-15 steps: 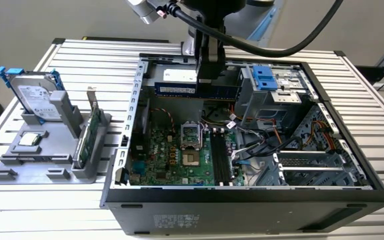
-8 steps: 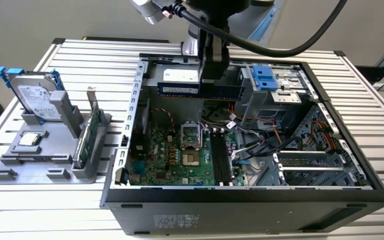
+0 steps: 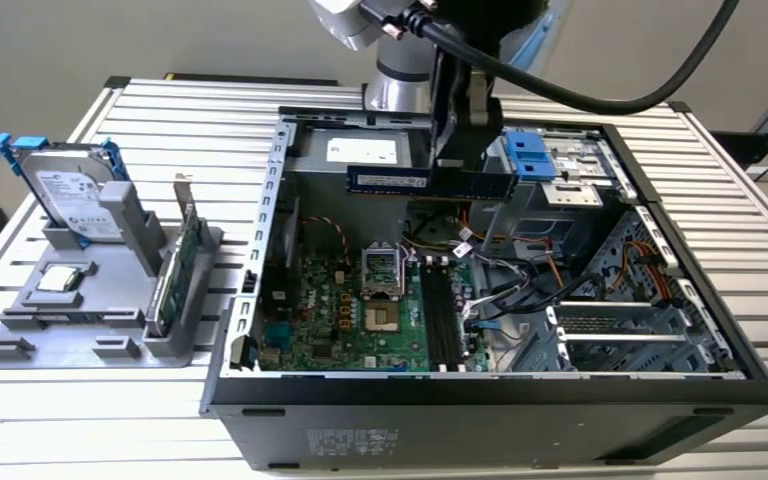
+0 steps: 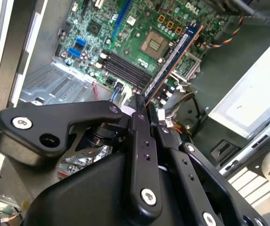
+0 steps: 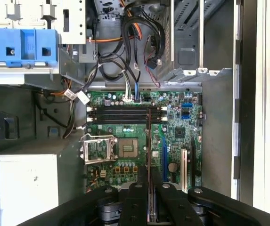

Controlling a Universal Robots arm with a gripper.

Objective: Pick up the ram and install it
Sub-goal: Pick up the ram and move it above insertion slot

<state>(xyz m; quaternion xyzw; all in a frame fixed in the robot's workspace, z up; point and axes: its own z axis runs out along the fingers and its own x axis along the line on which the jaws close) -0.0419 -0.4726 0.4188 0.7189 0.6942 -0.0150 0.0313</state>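
Exterior view: the gripper (image 3: 467,165) is clamped on the ram (image 3: 387,180) near its middle, holding it level above the motherboard (image 3: 344,310) inside the open computer case (image 3: 491,410). The stick is judged light, thin, stiff and fragile. It is best held by its flat faces, clear of the contact edge.

The matte black linkage gripper (image 4: 143,104) is showing silver screw heads (image 4: 21,123); thick black cables (image 3: 618,102) are trailing off the silver-grey arm (image 3: 391,90), upper frame.
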